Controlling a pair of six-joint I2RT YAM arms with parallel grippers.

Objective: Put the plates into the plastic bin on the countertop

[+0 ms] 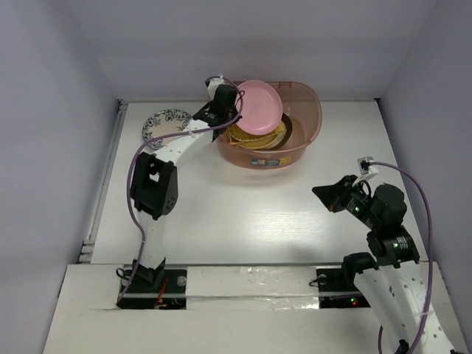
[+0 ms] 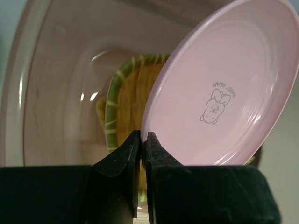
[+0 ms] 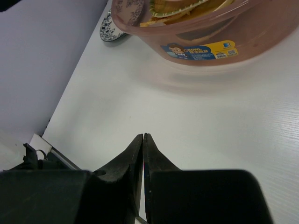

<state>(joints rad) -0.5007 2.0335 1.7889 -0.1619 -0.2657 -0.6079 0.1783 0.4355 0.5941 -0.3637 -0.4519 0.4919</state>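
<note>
Pale lilac walls (image 1: 44,110) on three sides, glossy tape strip (image 1: 251,274) along near white board (image 1: 251,324)

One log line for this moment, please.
left end effector: shut on pink plate, over plastic bin | right end effector: shut, empty | floral plate: on countertop, outside bin

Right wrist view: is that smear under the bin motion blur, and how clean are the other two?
Right wrist: the smear under the plastic bin is its soft shadow, not motion blur; left wrist: pink plate sharp, small highlights on the bin wall; top external: even light, sharp.
</note>
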